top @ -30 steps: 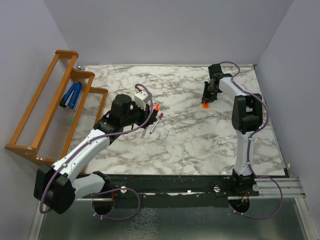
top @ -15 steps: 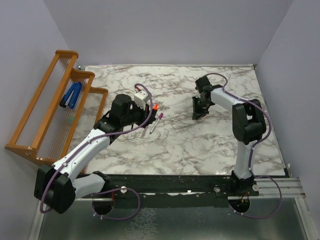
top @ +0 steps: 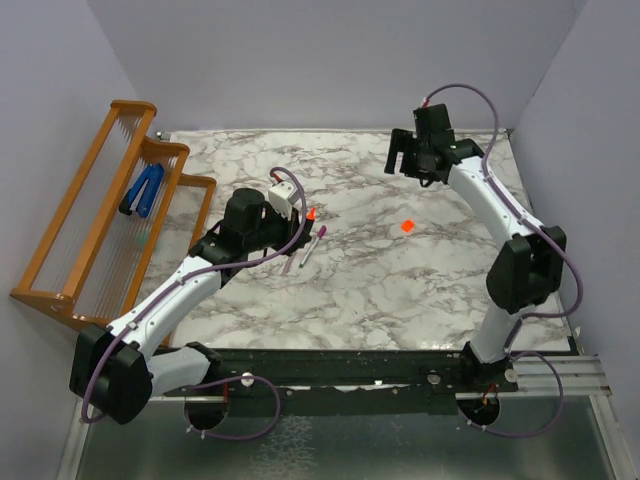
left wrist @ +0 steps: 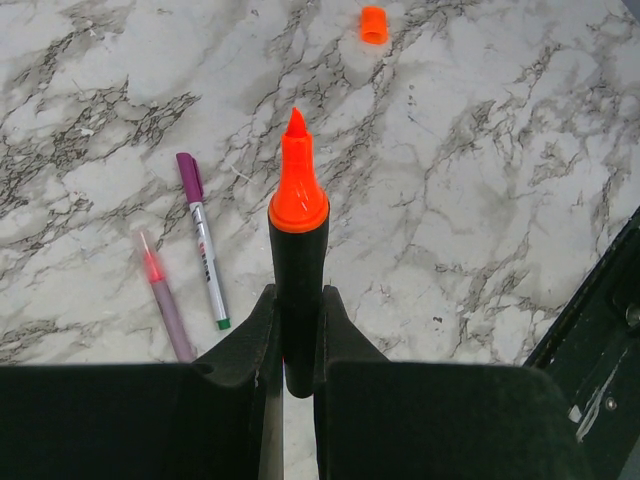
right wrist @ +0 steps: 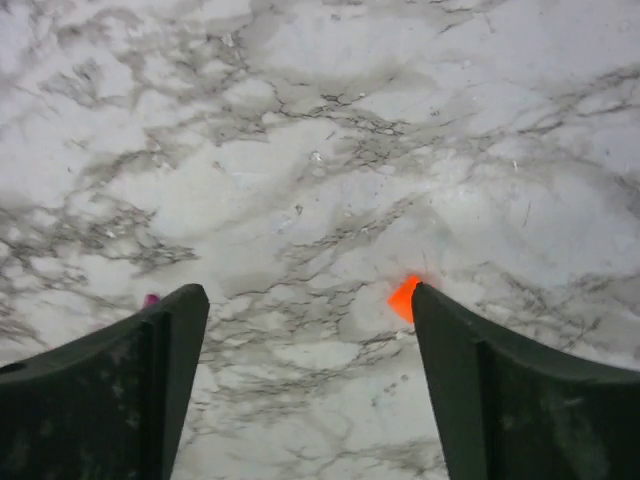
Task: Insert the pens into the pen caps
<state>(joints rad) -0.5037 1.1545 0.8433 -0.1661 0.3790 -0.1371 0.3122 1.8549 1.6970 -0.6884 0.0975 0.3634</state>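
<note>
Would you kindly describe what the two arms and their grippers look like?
Both the left arm and the right arm have pale white-grey links between bulky black joints, with a thin purple cable looping along each. The left gripper and the right gripper have matte black, wedge-shaped fingers. No markings are legible.

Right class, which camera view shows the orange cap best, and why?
Left wrist view: the orange cap lies whole, its tube shape clear. The top view shows only a tiny speck; the right wrist view has it partly hidden by the right hand.
</note>
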